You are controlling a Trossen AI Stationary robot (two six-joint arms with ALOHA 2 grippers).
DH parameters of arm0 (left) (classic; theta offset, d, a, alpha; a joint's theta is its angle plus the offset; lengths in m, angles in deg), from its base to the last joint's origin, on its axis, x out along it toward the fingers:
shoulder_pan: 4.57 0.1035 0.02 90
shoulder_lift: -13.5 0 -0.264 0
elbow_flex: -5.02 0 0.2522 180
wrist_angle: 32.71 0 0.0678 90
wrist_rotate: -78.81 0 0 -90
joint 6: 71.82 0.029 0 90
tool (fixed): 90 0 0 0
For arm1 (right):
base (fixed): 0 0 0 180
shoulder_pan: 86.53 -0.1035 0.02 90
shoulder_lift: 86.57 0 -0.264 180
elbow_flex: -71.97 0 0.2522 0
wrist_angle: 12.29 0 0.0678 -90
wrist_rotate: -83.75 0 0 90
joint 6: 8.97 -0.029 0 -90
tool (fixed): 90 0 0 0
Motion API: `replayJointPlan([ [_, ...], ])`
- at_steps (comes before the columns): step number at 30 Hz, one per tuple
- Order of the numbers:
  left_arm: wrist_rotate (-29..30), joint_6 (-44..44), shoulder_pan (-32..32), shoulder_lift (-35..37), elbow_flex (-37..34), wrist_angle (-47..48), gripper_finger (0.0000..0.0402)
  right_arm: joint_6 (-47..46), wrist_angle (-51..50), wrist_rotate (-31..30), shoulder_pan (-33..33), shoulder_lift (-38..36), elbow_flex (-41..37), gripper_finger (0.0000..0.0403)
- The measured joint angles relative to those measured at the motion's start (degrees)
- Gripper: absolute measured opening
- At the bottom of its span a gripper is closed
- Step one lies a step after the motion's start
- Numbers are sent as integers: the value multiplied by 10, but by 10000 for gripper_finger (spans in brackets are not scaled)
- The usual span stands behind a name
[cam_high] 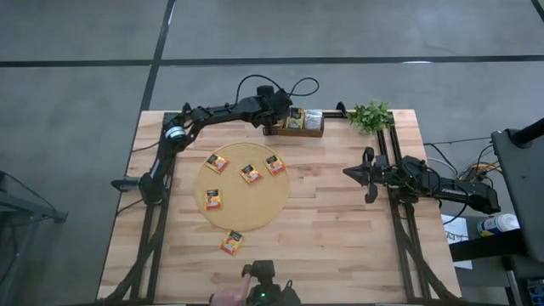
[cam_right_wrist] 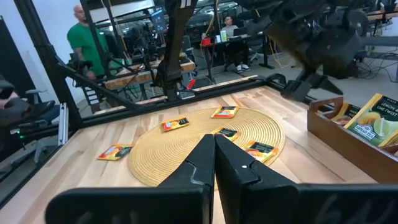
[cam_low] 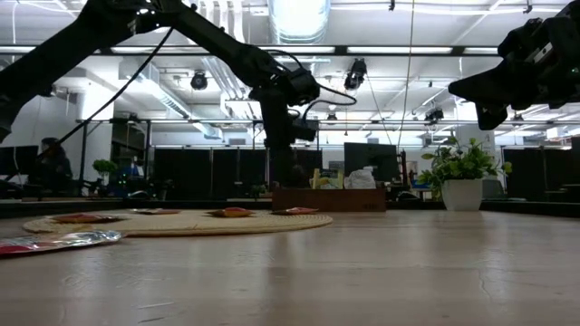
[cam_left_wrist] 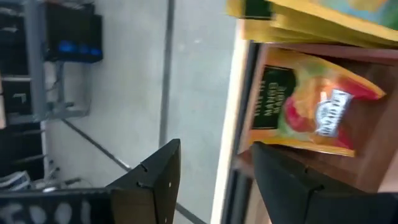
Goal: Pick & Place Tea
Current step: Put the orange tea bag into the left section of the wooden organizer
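Overhead, the left arm is seen stretched from its base near the table's left edge up to the far edge, where the left gripper is poised at the left end of the wooden tray; sachets are stacked in the tray, four orange sachets are spread on the round mat, and a fifth sachet is found on bare wood toward the near edge. The right arm is parked along the right edge, its right gripper held above the tabletop. At table height, the left gripper is seen hanging at a slant just over the tray, while the right gripper is raised high. From the left wrist, the fingers are shown apart with nothing between them, and an orange-and-yellow sachet is seen lying in the tray's end compartment just beyond one fingertip. From the right wrist, the right gripper is shown with its fingers pressed together, empty, and pointed across the mat toward the scattered sachets.
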Motion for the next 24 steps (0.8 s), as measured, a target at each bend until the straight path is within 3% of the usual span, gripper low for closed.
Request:
replayJointPlan([
  [11, -9, -117, 4, 75, 1, 17, 190, 0, 0, 0, 0, 0, 0, 9],
  [18, -137, -135, 8, 107, 1, 45, 190, 0, 0, 0, 0, 0, 0, 9],
  [24, -313, -122, 38, 97, 0, 68, 190, 0, 0, 0, 0, 0, 0, 9],
])
